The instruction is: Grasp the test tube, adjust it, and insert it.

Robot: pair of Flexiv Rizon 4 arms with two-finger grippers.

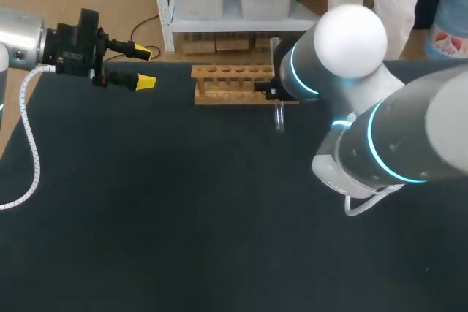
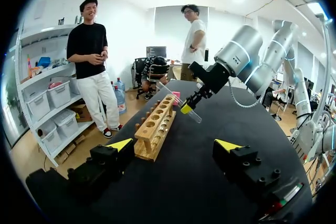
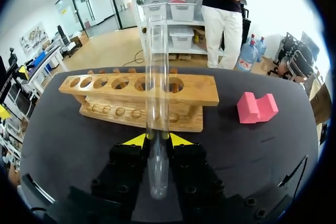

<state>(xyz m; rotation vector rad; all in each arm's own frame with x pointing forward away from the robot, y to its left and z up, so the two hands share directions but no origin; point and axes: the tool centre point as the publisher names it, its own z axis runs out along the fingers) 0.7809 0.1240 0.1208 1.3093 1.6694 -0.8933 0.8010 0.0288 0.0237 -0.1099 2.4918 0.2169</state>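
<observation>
Over the far part of the dark desk, my right arm reaches across from the right toward the far edge. Its right hand is clenched on the test tube, with a yellow fingertip pressing it from each side. The grip sits low on the glass, so a short part runs back under the wrist and the long part sticks out ahead of the fingers. I judge this low grip is meant to leave plenty of tube free to go into a hole.

The tube is clear, colourless glass, slim and straight, and looks empty. From the left wrist camera it is lifted off the desk and tilted rather than upright. I would want it stood up over a hole before lowering it. Which end is the closed one I cannot tell.

Just beyond the tube is the wooden rack, standing lengthwise along the far edge. Its row of round holes faces up and all of them look unfilled. A pink block sits on the desk past the rack's right end.

Far left, well apart from the rack, my left hand hangs released, fingers spread and holding nothing. It looks parked there so the rack stays unobstructed for the other arm.
</observation>
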